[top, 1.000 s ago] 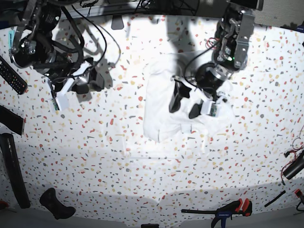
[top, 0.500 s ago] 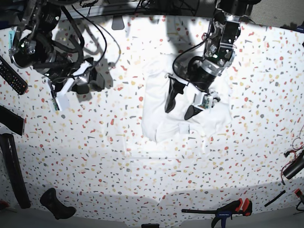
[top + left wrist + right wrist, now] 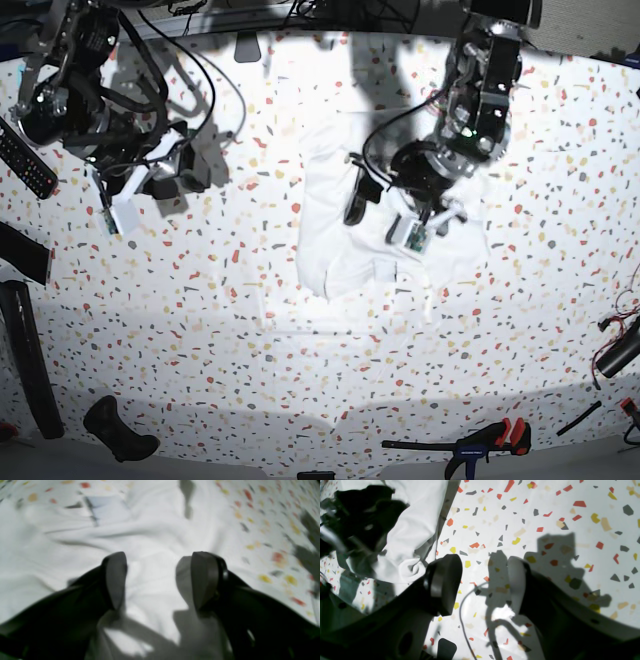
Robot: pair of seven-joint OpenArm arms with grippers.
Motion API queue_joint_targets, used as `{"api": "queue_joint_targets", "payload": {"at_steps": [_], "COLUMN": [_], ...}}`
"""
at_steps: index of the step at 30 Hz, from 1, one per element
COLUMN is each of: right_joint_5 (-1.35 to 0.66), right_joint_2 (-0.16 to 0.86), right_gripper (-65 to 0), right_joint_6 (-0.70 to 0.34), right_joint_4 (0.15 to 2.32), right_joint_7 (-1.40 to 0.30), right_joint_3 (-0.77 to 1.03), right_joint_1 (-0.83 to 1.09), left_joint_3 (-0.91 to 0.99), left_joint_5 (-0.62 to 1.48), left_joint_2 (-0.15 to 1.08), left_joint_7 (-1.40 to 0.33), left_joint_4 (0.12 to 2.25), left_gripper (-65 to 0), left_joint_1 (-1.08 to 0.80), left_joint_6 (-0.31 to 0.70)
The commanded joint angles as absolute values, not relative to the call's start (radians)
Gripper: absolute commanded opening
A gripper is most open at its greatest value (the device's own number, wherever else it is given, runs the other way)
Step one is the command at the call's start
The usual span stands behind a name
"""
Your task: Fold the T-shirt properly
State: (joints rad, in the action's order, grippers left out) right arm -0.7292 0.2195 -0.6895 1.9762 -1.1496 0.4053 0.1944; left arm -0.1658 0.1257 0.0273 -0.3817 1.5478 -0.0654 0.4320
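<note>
Left gripper [image 3: 156, 580]: dark fingers [image 3: 113, 580] spread apart, nothing between them; white cloth shows in the gap and under both tips. Whether the tips touch the cloth cannot be told, the view being blurred. In the base view this gripper [image 3: 378, 212] stands over the middle of the T-shirt

Right gripper [image 3: 482, 585]: fingers [image 3: 445, 582] parted, holding nothing; bare speckled tabletop [image 3: 545, 530] shows between them. In the base view it [image 3: 150, 185] sits well apart from the T-shirt, off toward that view's left, amid black cables

T-shirt [image 3: 330, 215]: white, crumpled and partly gathered, lying on the tabletop [image 3: 300, 340] in the upper middle of the base view; folds and creases run across it in the left wrist view [image 3: 155, 530]; one bunched edge [image 3: 415, 530] appears at the upper left of the right wrist view

Beyond the T-shirt: a red-and-black bar clamp [image 3: 480, 440] near the front edge, a black remote [image 3: 25, 160] at the far left
</note>
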Motion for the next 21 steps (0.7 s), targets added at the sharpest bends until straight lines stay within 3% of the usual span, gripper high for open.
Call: {"api": "queue_joint_targets", "payload": {"at_steps": [1, 7, 15, 21], "right_joint_5": [-0.745, -0.745, -0.744, -0.745], "right_joint_2": [0.231, 0.231, 0.233, 0.233], "right_gripper": [-32.3, -32.3, -32.3, -32.3], "right_joint_6": [-0.698, -0.698, -0.698, -0.698], "right_joint_4": [1.995, 1.995, 2.062, 2.156], "right_joint_7": [-1.127, -1.142, -1.142, -1.142], "right_joint_3": [0.408, 0.408, 0.434, 0.516], "right_joint_1": [0.186, 0.186, 0.301, 0.467], "left_joint_3": [-0.167, -0.165, -0.163, -0.131], "left_joint_5": [0.141, 0.14, 0.14, 0.139], "left_joint_2": [0.02, 0.033, 0.25, 0.393], "left_joint_7": [-0.382, -0.619, -0.582, -0.599], "left_joint_4": [1.627, 1.94, 1.987, 2.078], "left_gripper": [-26.1, -26.1, -26.1, -26.1], "left_joint_1": [-0.05, -0.057, -0.218, -0.402], "left_joint_6": [0.439, 0.438, 0.43, 0.302]}}
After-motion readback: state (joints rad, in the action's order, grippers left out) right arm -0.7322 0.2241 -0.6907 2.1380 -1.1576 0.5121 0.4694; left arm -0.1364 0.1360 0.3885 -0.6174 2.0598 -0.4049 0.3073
